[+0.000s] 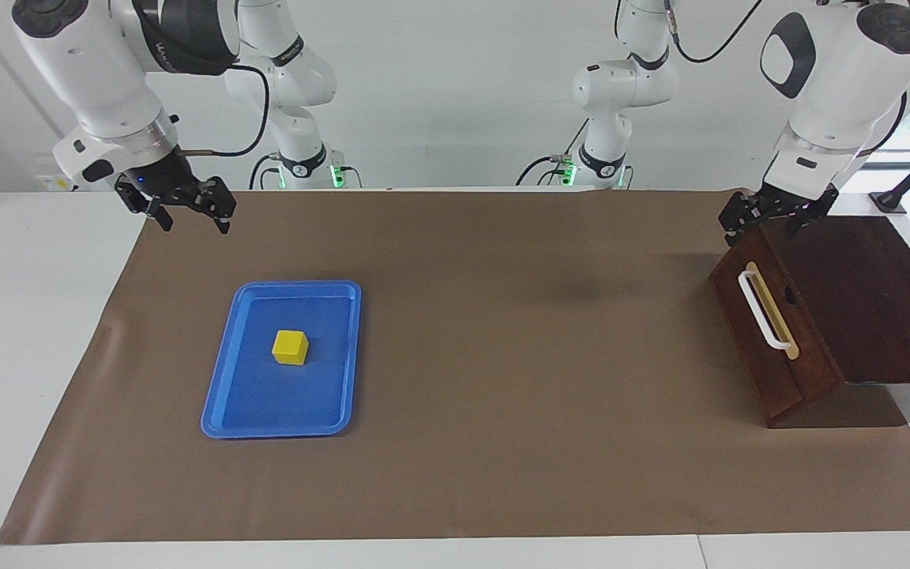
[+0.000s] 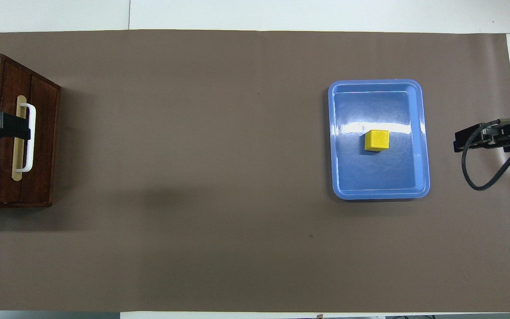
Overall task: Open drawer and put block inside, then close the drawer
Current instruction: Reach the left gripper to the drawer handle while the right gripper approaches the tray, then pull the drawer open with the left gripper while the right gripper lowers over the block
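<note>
Robot lab, two arms [image 1: 107,71], papered table [image 1: 455,474]

One block [image 1: 290,347], one blue tray [image 1: 222,371], one drawer [image 1: 763,332], one wooden box [image 1: 866,292], two grippers.

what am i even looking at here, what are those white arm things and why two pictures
These are two white robot arms at a table, each ending in a two-finger claw. One picture faces the robots from across the table; the other looks down from above their end. On the brown mat lie a blue tray with a small yellow block in it, and a dark wooden box whose drawer, with a white handle, is shut. The left claw hangs open over the box; the right claw hangs open over the mat's edge near the tray. Neither holds anything.
</note>
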